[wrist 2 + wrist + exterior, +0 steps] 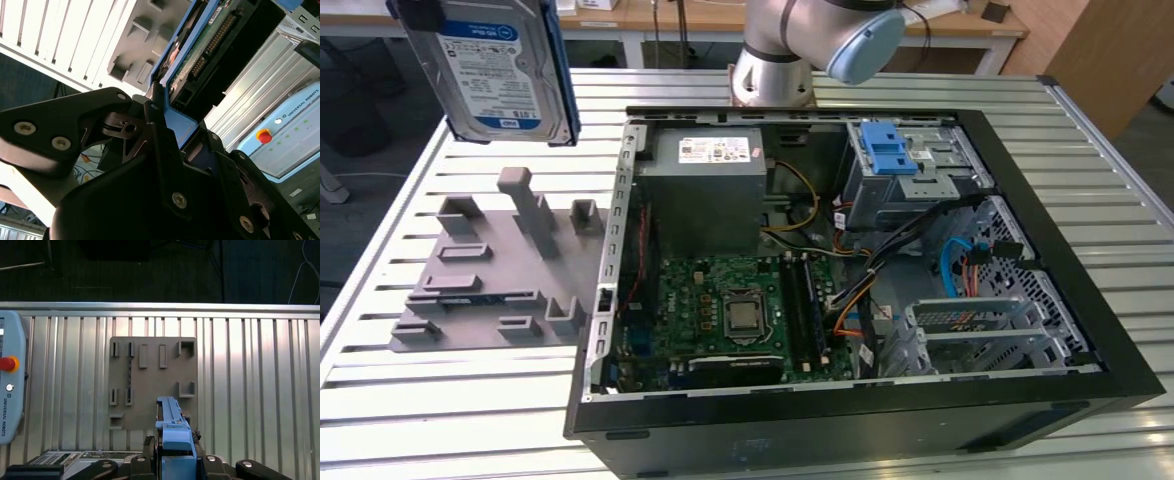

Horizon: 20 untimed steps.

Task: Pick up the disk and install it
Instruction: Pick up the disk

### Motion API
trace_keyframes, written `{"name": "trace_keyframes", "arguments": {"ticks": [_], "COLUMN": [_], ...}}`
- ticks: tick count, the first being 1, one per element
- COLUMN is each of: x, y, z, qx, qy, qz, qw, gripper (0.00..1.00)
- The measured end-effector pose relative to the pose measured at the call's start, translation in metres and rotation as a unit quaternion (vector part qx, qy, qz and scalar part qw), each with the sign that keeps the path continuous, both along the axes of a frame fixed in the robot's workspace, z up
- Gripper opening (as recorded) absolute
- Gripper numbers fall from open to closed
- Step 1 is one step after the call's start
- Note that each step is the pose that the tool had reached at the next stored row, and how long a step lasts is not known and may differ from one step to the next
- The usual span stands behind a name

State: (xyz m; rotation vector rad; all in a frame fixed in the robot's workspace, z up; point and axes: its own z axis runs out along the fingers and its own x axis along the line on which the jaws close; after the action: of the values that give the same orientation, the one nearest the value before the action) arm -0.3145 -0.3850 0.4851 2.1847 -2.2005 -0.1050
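Slatted metal table (454, 420) is stretching below while the disk (500, 70) is hanging upright in the air, the gripper (177, 460) clamping its blue-railed end. Underneath, a grey fixture (494, 270) is sitting just beside the open computer case (854, 430).

I note a blue-and-white label (491, 60) on the disk (507, 125), outside the case (1067, 330) | white sticker (718, 150) on the grey box (707, 205) inside it | lettering on the pendant (280, 145)

I see clear air over the open case (854, 422); cables (881, 262) crowd beside the drive cage (927, 185); fixture (480, 290) posts stand under the disk (500, 70).
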Motion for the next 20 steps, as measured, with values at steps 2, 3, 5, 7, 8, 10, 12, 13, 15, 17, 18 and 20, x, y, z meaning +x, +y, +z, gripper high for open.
{"name": "trace_keyframes", "arguments": {"ticks": [2,3,5,7,8,10,12,13,15,17,18,20], "x": [0.003,0.005,0.007,0.010,0.012,0.015,0.019,0.020,0.024,0.026,0.026,0.026], "y": [-0.0009,-0.0014,-0.0024,-0.0033,-0.0038,-0.0048,-0.0057,-0.0062,-0.0075,-0.0092,-0.0096,-0.0097], "z": [0.0000,0.0000,0.0000,0.0000,0.0000,0.0000,0.0000,0.0000,0.0000,-0.0003,-0.0005,-0.0025], "qx": [0.0003,0.0005,0.0008,0.0012,0.0014,0.0018,0.0021,0.0023,0.0024,0.0025,0.0025,0.0014], "qy": [0.0013,0.0018,0.0030,0.0043,0.0049,0.0063,0.0075,0.0080,0.0085,0.0086,0.0087,0.0043], "qz": [0.000,0.000,0.000,0.000,0.000,0.000,0.000,0.000,0.000,0.000,0.000,0.000], "qw": [1.0000,1.0000,1.0000,1.0000,1.0000,1.0000,1.0000,1.0000,1.0000,1.0000,1.0000,1.0000], "gripper": [0.36,0.36,0.36,0.36,0.36,0.36,0.36,0.36,0.36,0.36,0.36,0.36]}}
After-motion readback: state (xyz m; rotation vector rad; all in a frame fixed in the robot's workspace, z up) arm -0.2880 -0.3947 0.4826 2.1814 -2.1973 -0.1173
